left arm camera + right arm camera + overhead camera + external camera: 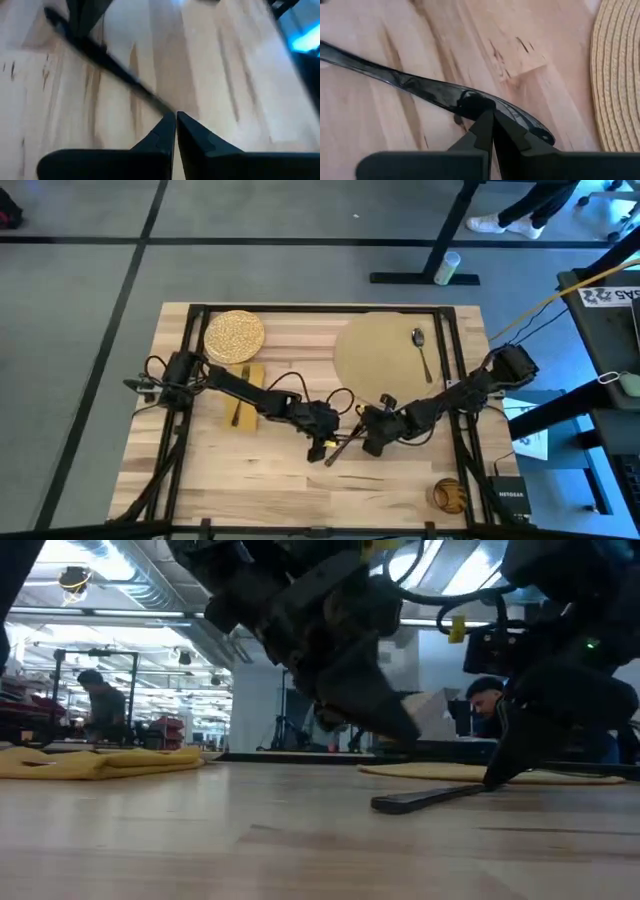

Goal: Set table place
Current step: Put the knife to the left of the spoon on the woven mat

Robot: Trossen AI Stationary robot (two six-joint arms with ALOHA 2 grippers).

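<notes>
At table (pixel 250 470) centre, only the right gripper is at one dark utensil (pixel 435 92); the left gripper (pixel 176 131) is empty. Mat (pixel 385 350) is lying beyond, holding a spoon (pixel 421 350).

Round tan mat (pixel 385 350) lies flat at the light-wood table's (pixel 250 480) far-right part.

A speckled yellow-beige plate (pixel 234 336) sits near the far left corner, with a folded mustard napkin (pixel 244 394) just in front of it. A spoon (pixel 421 350) lies farther right. A dark utensil (pixel 420 90) lies flat mid-surface. A small round orange-brown thing (pixel 449 495) sits at the near right corner.
</notes>
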